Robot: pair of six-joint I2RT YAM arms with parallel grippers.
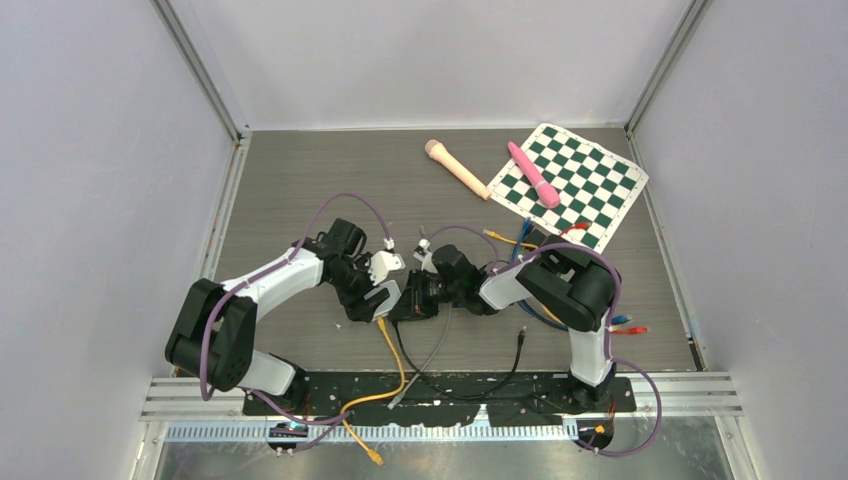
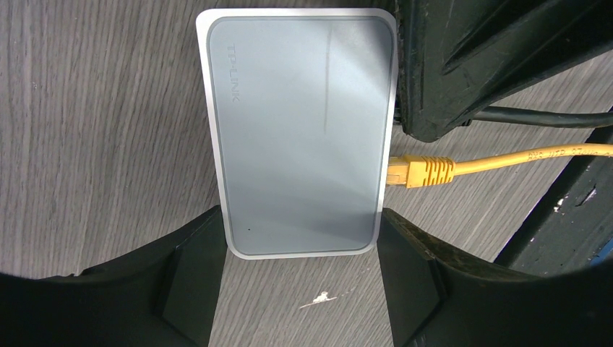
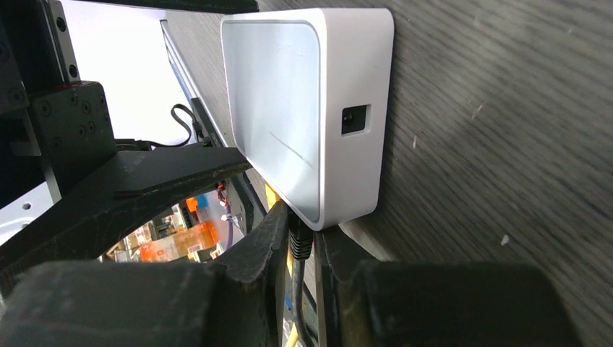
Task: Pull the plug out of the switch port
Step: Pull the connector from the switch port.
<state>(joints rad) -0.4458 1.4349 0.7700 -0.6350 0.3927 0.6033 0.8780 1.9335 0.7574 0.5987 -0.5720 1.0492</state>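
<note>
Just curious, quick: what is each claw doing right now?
Left gripper: closed around the switch.
Right gripper: closed on the black plug.

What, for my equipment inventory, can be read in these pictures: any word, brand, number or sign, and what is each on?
"TP-LINK": raised letters on the top of the switch, running sideways near one corner, left wrist view.
Print along the yellow cable: partly blurred, but "UTP" can be read.
Faint mark on the switch top in the right wrist view: too faint to read.
Top view: nothing readable.
</note>
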